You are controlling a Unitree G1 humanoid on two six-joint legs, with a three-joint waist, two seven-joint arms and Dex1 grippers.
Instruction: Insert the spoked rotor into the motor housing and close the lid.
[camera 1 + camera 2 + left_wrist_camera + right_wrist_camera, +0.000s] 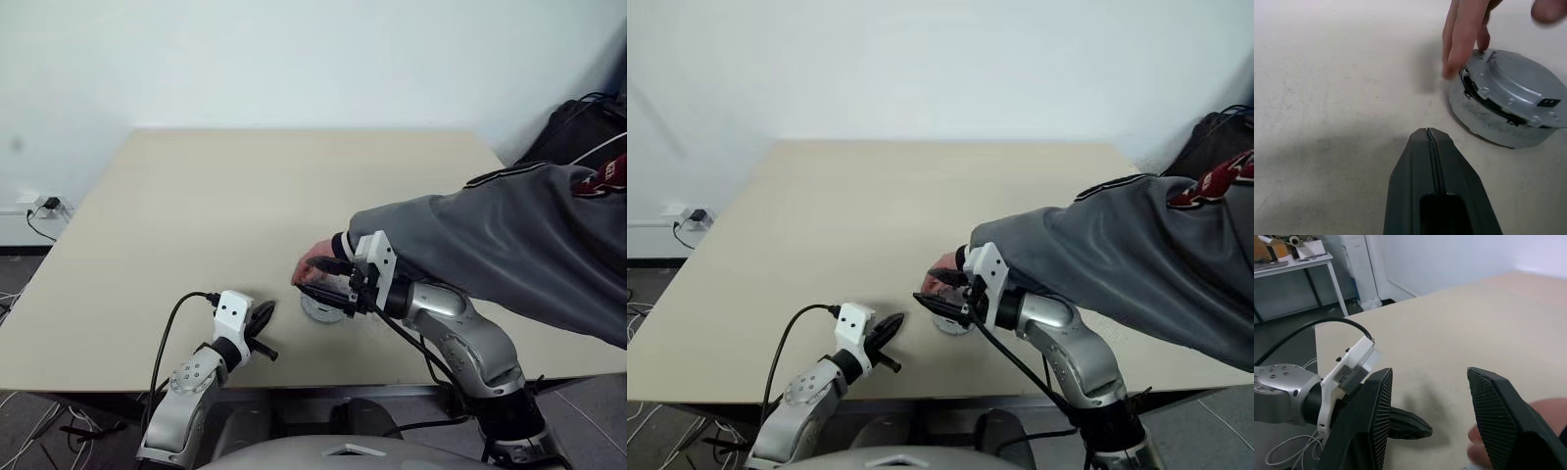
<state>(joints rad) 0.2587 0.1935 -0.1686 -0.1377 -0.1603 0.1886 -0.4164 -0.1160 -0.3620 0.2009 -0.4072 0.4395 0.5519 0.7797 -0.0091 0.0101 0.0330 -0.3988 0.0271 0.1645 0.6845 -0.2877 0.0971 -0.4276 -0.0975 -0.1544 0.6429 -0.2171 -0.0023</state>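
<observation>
Head views: one assembled motor housing sat on the table with its lid on top, directly under the right gripper, whose fingers were parted and empty, while a person's hand reached in from the right and touched the unit's far side; the left gripper lay just beside the unit on its left, clenched on nothing. Left wrist view: the closed fingers pointed toward one round unit lying flat, axis upright, a slim dark gap showing beneath the lid's rim, the person's fingertips on its edge. Right wrist view: two spread fingers held nothing, so I judged the right arm nearer for pressing the lid; the spoked rotor was presumably hidden inside.
</observation>
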